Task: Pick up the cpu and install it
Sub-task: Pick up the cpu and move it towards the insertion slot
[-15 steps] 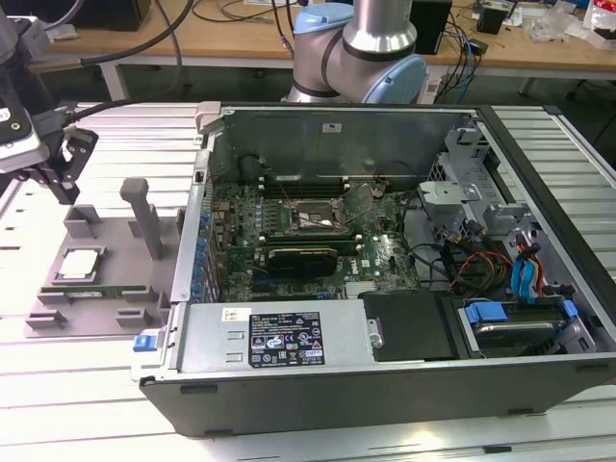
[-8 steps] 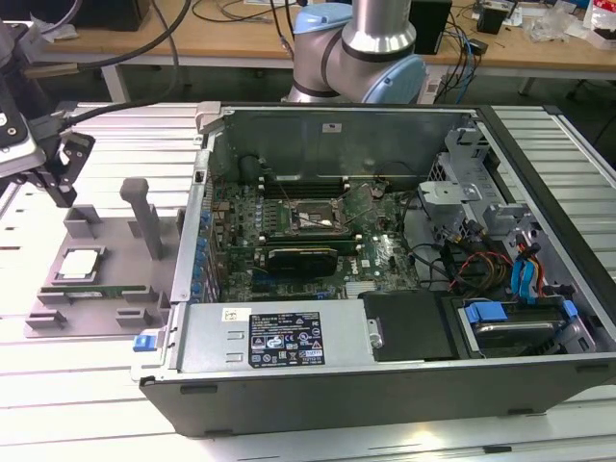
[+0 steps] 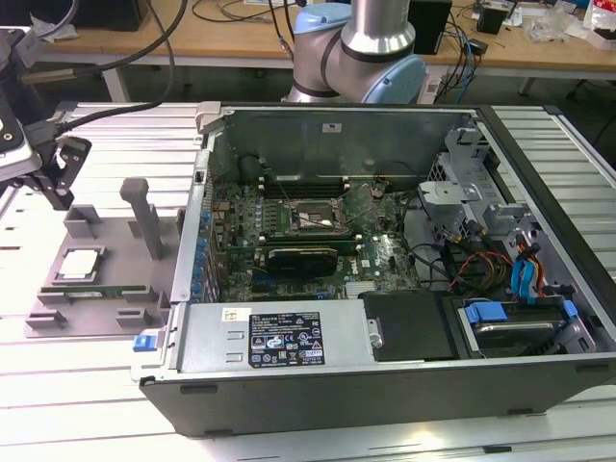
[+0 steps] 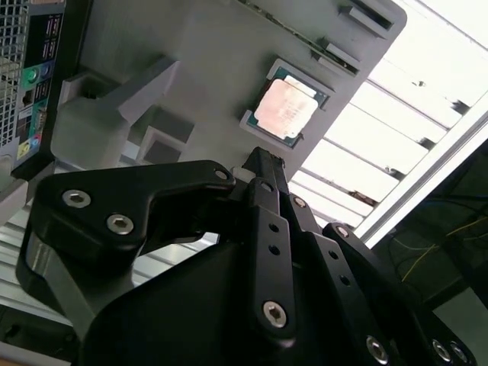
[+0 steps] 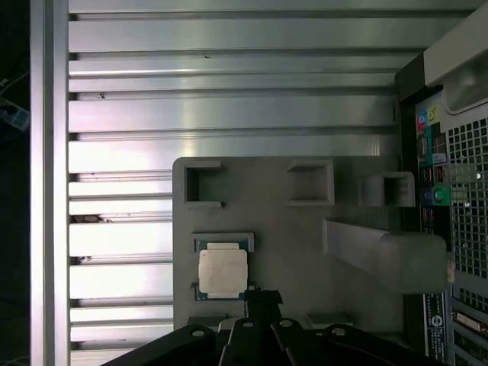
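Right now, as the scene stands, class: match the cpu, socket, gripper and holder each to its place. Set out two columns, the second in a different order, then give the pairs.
Things:
1 cpu
2 socket
3 gripper
4 holder

Places:
a inside the open case
b in the air, close above the holder
c lying in a recess of the grey holder
d on the slatted table, at the exterior view's left of the case

Pairs: 1-c, 2-a, 3-b, 4-d
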Available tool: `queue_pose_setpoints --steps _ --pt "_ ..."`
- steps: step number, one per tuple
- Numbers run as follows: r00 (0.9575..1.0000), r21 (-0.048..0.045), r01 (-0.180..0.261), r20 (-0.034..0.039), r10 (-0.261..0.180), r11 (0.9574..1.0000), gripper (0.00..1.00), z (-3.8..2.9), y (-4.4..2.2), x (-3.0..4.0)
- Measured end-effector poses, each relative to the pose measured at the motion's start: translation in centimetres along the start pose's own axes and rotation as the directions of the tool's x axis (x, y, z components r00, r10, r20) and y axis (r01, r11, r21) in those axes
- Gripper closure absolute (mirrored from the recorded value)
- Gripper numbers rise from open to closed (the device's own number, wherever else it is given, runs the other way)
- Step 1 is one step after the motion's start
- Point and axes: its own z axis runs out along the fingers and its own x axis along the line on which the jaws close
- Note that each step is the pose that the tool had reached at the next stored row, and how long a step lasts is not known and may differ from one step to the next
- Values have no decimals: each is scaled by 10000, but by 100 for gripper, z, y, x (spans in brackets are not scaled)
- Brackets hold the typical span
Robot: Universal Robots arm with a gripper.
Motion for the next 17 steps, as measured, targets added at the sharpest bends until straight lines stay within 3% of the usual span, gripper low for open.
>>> queue_pose_setpoints --steps 10,12,17 --pt "10000 1 -1 -1 1 10000 89 124 -8 93" --pt "10000 0 -1 0 1 10000 89 205 -13 161" --pt "10000 0 0 0 0 10000 89 318 -21 253"
